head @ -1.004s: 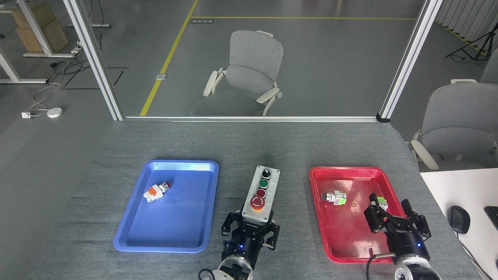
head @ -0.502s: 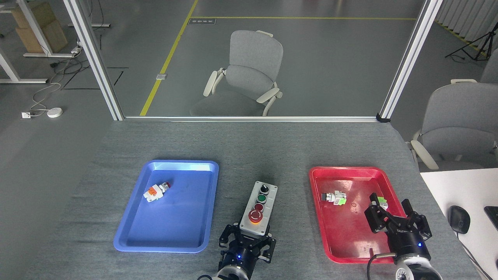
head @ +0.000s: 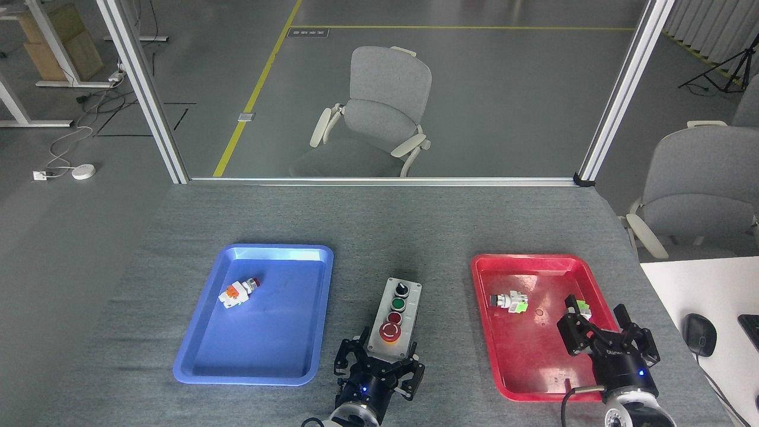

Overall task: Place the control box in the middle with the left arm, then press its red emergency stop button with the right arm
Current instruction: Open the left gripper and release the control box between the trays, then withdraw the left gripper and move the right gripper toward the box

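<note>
Grey cloth table (head: 379,225) before you: the control box (head: 396,317) lies in the middle between the blue tray (head: 195,362) and red tray (head: 483,284). Your left gripper (head: 379,362) clasps its near end; your right gripper (head: 605,335) hangs spread over the red tray.

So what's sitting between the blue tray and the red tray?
In the head view, the control box on grey cloth, its near end in the left claw, between blue tray and red tray.

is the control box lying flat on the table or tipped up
Lying flat: the control box rests on the grey cloth between the trays, button face up, near end between the left tool's fingers.
</note>
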Robot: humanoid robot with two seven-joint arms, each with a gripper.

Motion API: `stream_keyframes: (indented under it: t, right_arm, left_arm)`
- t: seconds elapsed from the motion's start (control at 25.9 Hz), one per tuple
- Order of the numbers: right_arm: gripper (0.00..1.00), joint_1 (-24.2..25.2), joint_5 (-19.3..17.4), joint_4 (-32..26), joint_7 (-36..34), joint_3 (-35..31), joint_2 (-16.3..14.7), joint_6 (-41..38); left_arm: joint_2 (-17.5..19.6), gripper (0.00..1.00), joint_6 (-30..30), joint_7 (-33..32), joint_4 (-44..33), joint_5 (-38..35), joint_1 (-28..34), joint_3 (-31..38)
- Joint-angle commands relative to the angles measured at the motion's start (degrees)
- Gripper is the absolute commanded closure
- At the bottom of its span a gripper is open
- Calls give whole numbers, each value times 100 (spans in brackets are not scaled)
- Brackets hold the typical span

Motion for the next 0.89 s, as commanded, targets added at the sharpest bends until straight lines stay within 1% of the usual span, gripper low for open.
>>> stream_keyframes:
  t: [0.0,0.15,0.23,0.31,0.39,0.46,0.62,0.69,0.85]
  right_arm:
    - [0,0,-4,-1,-14,-1,-1,-19]
    - [0,0,4,8,-14,8,-1,-36]
    - [0,0,5,8,-14,8,-1,-45]
    - [0,0,5,8,-14,8,-1,-45]
    - [0,0,-4,8,-14,-1,-1,-36]
    - [0,0,-4,8,-40,-1,-1,-28]
    - [0,-26,5,25,-58,8,-1,16]
    - [0,-61,-4,52,-49,-1,-1,25]
    - [0,-325,-22,210,-58,35,-10,16]
  left_arm:
    - [0,1,-6,15,-25,-5,-4,0]
    - [9,1,38,15,-52,-5,-4,0]
    - [9,1,135,23,-183,-14,31,-9]
    - [27,1,240,23,-438,-49,172,0]
    - [97,1,267,32,-816,-102,453,18]
    - [159,1,275,94,-1194,-111,602,26]
    - [536,1,284,480,-2108,-181,980,62]
    - [721,1,319,507,-2574,-278,1174,158]
    - [1072,1,311,463,-3409,-612,1490,615]
